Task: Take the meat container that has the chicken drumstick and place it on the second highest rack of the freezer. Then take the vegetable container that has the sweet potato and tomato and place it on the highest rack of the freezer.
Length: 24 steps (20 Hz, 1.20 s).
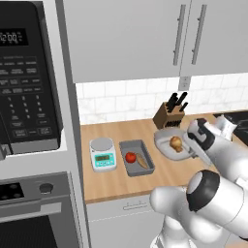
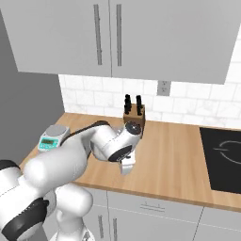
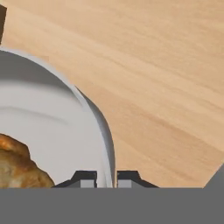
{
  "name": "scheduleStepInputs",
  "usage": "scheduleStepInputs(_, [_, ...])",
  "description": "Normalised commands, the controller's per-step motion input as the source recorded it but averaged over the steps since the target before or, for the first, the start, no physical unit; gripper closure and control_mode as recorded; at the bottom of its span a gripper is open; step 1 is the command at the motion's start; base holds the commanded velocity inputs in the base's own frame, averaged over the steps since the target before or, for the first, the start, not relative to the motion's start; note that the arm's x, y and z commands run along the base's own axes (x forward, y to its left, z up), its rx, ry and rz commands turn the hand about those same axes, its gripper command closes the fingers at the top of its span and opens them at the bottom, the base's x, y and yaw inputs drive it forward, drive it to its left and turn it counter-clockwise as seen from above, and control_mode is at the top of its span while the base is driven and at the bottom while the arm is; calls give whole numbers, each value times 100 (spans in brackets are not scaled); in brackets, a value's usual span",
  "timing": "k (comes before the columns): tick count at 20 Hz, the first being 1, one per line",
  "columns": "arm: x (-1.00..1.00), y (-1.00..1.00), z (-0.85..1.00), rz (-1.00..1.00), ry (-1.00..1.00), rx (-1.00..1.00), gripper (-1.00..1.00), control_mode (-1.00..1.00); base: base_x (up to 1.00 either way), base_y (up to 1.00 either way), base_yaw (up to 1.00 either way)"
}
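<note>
Our claw [image 3: 106, 180] was nearly shut, pinching the rim of the bowl [image 3: 52, 127]; the drumstick [image 3: 17, 166] lay just inside. We judged a level, slow lift best.

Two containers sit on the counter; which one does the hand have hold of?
The round pale one with the chicken drumstick: the hand is shut on its rim. The dark rectangular tray with the tomato and sweet potato sits apart, beside the scale.

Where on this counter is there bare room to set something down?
Bare wood lies between the knife block and the cooktop, and along the front edge. It is crowded from the scale past the vegetable container to the meat container, whose rim the gripper pinches.
</note>
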Motion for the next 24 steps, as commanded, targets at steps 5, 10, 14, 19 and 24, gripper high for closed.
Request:
scheduleStepInputs(5, [-15, 0, 91, 24, -2, -2, 100, -100, 0, 0, 0])
scheduleStepInputs(10, [-43, 0, 79, 25, -10, -6, 100, -100, 0, 0, 0])
scheduleStepInputs(14, [-47, 0, 77, 29, -16, -10, 100, -100, 0, 0, 0])
scheduleStepInputs(19, [-28, 8, 60, 34, -13, -14, 100, -100, 0, 0, 0])
scheduleStepInputs(24, [-6, 33, 39, 32, -5, -19, 100, -100, 0, 0, 0])
